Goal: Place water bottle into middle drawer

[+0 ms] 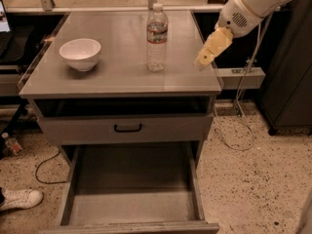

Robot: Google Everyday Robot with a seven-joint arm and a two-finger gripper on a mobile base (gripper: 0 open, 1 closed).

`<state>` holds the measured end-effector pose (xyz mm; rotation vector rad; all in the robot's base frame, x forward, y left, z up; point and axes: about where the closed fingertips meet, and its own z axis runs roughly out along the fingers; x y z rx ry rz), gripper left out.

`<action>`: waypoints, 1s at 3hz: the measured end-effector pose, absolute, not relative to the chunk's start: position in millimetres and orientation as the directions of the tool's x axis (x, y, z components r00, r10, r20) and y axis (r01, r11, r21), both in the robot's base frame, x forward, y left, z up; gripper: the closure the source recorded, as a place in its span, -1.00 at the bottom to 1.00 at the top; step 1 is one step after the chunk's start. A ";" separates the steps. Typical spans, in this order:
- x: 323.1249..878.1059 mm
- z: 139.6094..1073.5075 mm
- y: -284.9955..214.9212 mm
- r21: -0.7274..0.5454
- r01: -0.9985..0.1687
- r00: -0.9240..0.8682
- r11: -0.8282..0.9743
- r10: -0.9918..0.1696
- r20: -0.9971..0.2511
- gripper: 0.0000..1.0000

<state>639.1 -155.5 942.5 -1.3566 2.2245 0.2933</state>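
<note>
Pincer: pale yellow, hanging in the air over the right edge of the cabinet top, at 3 o'clock from the water bottle and apart from it. It touches nothing and carries nothing. Whether it is spread or pressed together cannot be told from this angle.

Containers:
- Water bottle: clear, ribbed, with a white cap and a red-and-white label band. It stands upright on the cabinet top, toward 3 o'clock from the surface's centre. Cap on; the fill level cannot be told.
- Bowl: white, upright on the same surface at 9 o'clock from the bottle and well apart from it. Its white inner wall shows down to the base.
- Middle drawer: pulled out toward 6 o'clock, below the cabinet. Its flat grey floor is in view from side wall to side wall.
- Drawer front with black handle: pushed in flush, between the cabinet top and the open drawer.

Arm: white, entering from 1 o'clock in the view and sloping down toward 7 o'clock, with the pincer at its low end pointing at the cabinet's right edge.

Surroundings: a white shoe on the speckled floor at 8 o'clock, and a cable trailing down at 3 o'clock from the cabinet.
</note>
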 end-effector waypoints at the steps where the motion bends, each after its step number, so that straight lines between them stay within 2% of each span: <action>1: 671.6 936.1 -134.3 -0.029 -0.859 -0.388 0.512 -0.686 -0.615 -1.00; 3: 739.9 922.6 -92.7 0.050 -0.838 -0.409 0.543 -0.564 -0.717 -1.00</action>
